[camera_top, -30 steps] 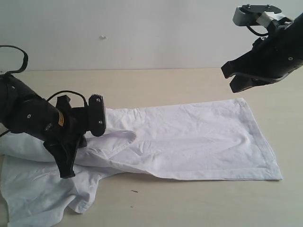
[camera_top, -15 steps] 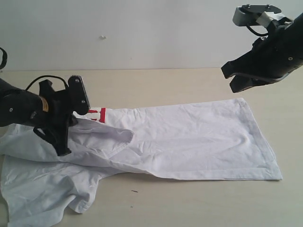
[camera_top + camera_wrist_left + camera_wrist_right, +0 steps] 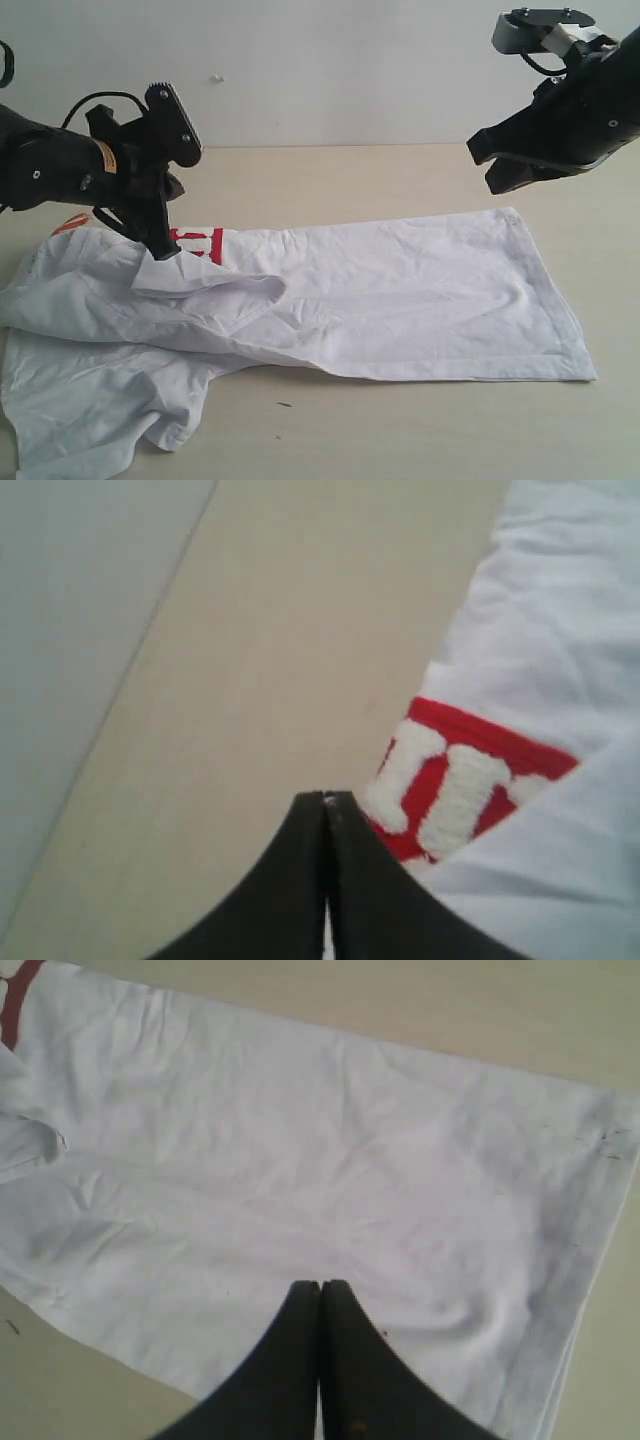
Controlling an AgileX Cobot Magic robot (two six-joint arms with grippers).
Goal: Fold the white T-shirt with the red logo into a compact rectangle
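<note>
In the exterior view the white T-shirt (image 3: pixel 400 290) lies on the table (image 3: pixel 350 170) with its long axis across the scene. The hem points to the robot's right and the rumpled shoulder end to its left. The body is fairly flat, while the left end is bunched, with a flap doubled over. Part of the red logo (image 3: pixel 200 243) peeks out face-up near that flap. The left end effector (image 3: pixel 160 245) is tilted down with its tip at the raised edge of the flap. The right end effector (image 3: pixel 488 168) hangs above the table beyond the hem corner, well apart from the cloth.

In the left wrist view the left end effector (image 3: pixel 326 798) has its jaws pressed together. The fuzzy logo (image 3: pixel 450 790) sits just beside them, partly under a fold of shirt (image 3: pixel 560 630). I cannot tell whether a thin layer is pinched.

In the right wrist view the right end effector (image 3: pixel 320 1285) is closed on nothing, over the smooth lower body (image 3: pixel 300 1160).

The fabric looks thin, light and limp, so it should drape and drag rather than hold shape. Edges and corners, such as the hem (image 3: pixel 590 1220) or a sleeve seam, seem the best places to pinch.
</note>
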